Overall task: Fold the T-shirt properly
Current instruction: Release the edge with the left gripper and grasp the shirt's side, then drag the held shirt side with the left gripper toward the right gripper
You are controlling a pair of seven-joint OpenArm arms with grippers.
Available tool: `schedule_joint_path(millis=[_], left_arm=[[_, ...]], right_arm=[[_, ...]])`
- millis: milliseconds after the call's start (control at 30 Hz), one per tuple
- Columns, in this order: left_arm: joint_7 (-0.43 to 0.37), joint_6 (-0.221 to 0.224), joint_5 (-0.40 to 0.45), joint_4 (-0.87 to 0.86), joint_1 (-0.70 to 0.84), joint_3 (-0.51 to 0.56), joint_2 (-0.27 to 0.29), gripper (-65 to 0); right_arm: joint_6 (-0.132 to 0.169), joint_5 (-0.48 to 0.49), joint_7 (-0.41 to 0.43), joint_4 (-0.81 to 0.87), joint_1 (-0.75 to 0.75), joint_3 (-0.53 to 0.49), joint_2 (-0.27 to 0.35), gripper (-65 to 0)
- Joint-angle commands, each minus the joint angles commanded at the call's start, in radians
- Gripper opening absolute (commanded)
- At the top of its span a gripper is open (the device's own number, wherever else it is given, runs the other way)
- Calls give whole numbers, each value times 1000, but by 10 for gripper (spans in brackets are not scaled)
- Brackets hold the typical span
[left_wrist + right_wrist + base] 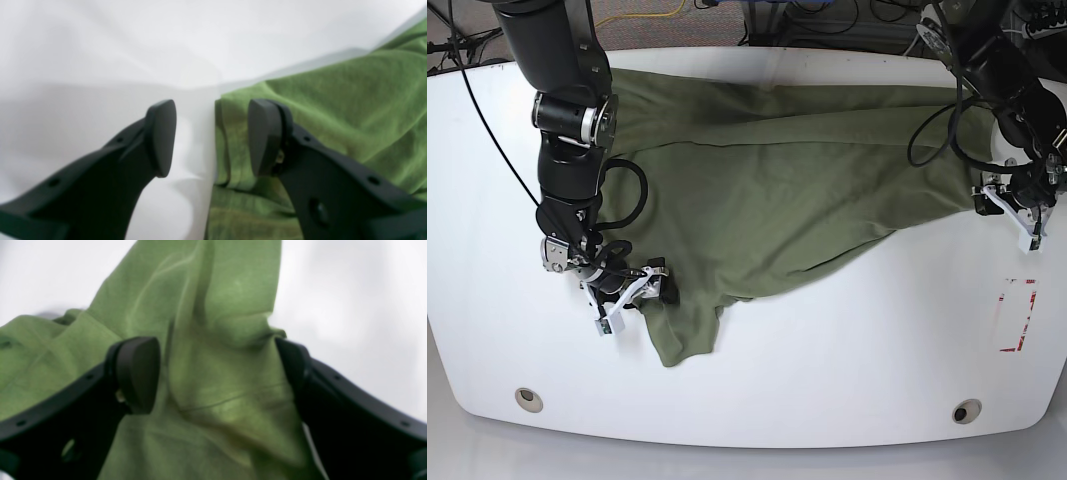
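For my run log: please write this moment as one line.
T-shirt: spread, unfolded | left gripper: open, at shirt edge | right gripper: open around sleeve

light: bright, even | shadows: soft | wrist views: blurred, soft-focus | base view: sharp, corners bowed

T-shirt [777,190] spread rumpled across white worktop [827,380]. Right pincer [630,292] at its lower sleeve edge; left pincer [1010,208] at the opposite edge. Red-marked label [1016,315] on worktop nearby.

The T-shirt [767,190] is spread across the worktop [847,380]; the right end effector [632,297] is placed at its near sleeve, the left end effector [1010,213] beside its opposite edge.
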Motion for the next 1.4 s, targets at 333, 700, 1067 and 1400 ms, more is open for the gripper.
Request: schedule_joint_path(millis=[333,700,1067,1400], left_arm=[[-40,0,-5,-117,-9,38,6,-331],[-69,0,-40,-48,0,78,6,-650],[-89,0,-46,130,46,78,8,-650],[-89,0,-48,288,104,137,34,-576]], right_arm=[[0,0,0,0,3,0,2,-176],[0,0,-2,2,3,-3,0,-482],[2,0,-2,2,0,-3,0,-609],[8,0,-72,114,-28,-3,-3,-609]])
